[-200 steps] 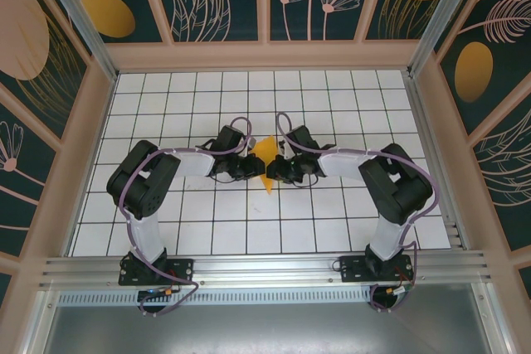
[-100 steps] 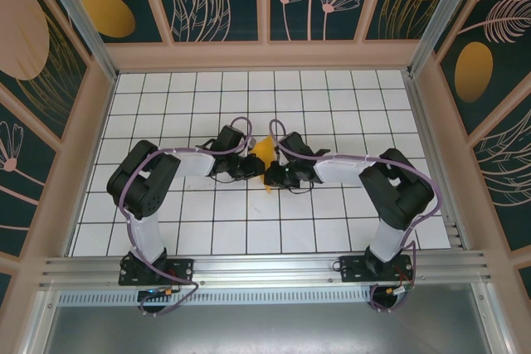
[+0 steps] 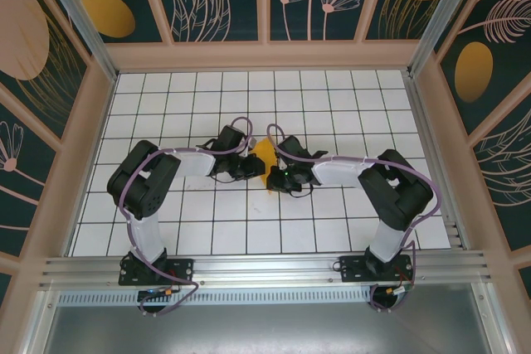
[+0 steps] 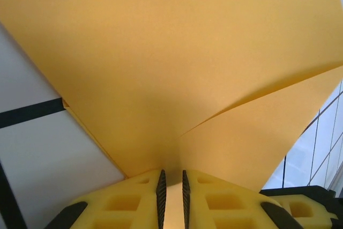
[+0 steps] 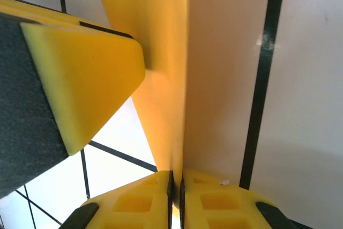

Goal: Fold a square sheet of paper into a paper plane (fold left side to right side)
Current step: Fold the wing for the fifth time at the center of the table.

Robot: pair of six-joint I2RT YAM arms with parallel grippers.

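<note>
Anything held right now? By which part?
The partly folded sheet of paper, pinched by the right gripper on its right side; the left gripper only rests on its left side.

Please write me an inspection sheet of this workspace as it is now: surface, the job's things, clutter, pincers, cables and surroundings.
Surface: white table with a black grid.
Job's things: orange-yellow paper, partly folded, held up between the two arms at mid-table.
Clutter: nothing seen.
Pincers: left pincer part open on the paper; right pincer shut on the paper's edge.
Cables: purple cables loop over both wrists and run along the arms.
Surroundings: dark walls with a plant and oval pattern; metal rail at the near edge.
</note>
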